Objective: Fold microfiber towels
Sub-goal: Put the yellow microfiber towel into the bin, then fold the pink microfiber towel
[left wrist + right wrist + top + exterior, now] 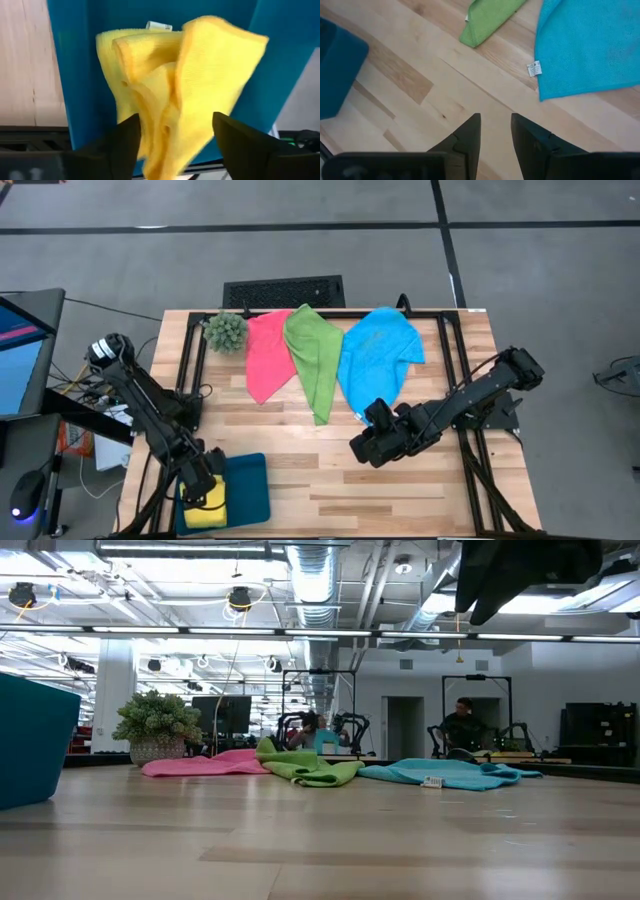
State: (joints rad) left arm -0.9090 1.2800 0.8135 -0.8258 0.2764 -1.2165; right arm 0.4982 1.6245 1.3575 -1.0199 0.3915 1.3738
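A yellow towel (175, 85), loosely bunched in folds, lies on the dark teal tray (252, 485) at the table's near left. My left gripper (175, 145) is over it, open, a finger on each side of the towel's near end. The pink towel (265, 355), green towel (312, 360) and bright blue towel (378, 360) lie spread side by side at the table's far middle. My right gripper (358, 450) hovers over bare wood near the blue towel's near corner (545, 92), narrowly open and empty. My left gripper's open fingers (125, 145) stand on either side of the yellow towel's near end, which reaches down between them. I cannot tell whether they touch it. The towel rests on the tray.
A spiky green ball plant (226, 330) stands at the far left beside the pink towel. A black frame (450, 320) borders the table. Bare wood lies across the near middle and right. People sit in the room beyond the table (462, 725).
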